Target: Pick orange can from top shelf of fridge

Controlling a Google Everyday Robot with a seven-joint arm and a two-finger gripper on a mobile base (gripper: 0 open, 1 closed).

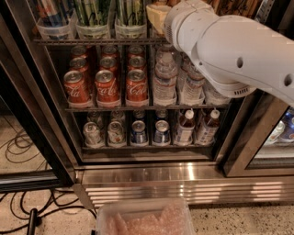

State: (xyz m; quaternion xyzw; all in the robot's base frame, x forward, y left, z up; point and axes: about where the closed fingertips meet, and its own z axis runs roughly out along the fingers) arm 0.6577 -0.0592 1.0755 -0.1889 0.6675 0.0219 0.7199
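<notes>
— Gripper (156,16) first. Where is ours?
— Up at the top shelf (92,41) of the fridge (151,176), near the middle. We only see a pale yellow bit of it poking out past the big white arm (229,46). It is closed, but we cannot tell if it has hold of anything.
— And the orange can (228,7)?
— We see copper-orange cans with dark scribbles at the right end of the top shelf. The arm covers most of them, so we see just a strip above it.
— What is to the left of the gripper?
— Tall green-and-white striped cans (92,11) standing in clear tubs (94,31). They are just beside it.
— So what could go wrong?
— We think we could grab the wrong can, because the striped ones are so close. The gripper could also bump a tub and tip the tall cans over. They are thin, so they may fall easily.
— Anything else?
— If we pull back too low, the arm could knock the top shelf, or the water bottles (165,78) and red cola cans (106,85) on the rack below. A can we hold too loosely could slip and drop to the floor (229,220).
</notes>
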